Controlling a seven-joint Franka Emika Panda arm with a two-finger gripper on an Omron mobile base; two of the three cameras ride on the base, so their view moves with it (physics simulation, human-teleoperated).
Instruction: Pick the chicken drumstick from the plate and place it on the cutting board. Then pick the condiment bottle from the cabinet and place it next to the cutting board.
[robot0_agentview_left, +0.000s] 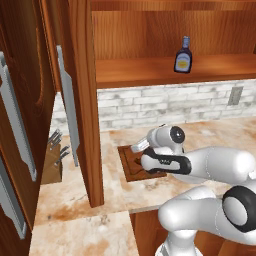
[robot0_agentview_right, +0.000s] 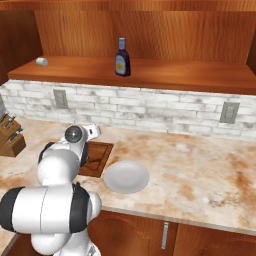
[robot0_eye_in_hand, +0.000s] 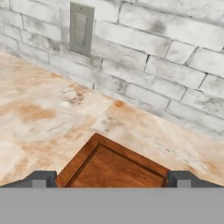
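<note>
Two containers are being checked. Plate (robot0_agentview_right: 126, 177) is lying bare on the table (robot0_agentview_right: 200, 165), just right of the cutting board (robot0_agentview_right: 96, 156); nothing is resting in it. Chicken drumstick is being made out on the visible part of the board, much of which the arm is covering, so the first transfer is probably not done. Cabinet (robot0_agentview_left: 85, 100) is standing with its doors swung open, presumably for access, and the condiment bottle (robot0_agentview_right: 122, 58) is standing upright on its shelf (robot0_agentview_right: 175, 75), well apart from the arm. Tool (robot0_eye_in_hand: 112, 179) is hovering over the board's far corner, fingertips (robot0_eye_in_hand: 40, 179) spread wide and carrying nothing, tilted toward the brick wall (robot0_eye_in_hand: 166, 65).
</note>
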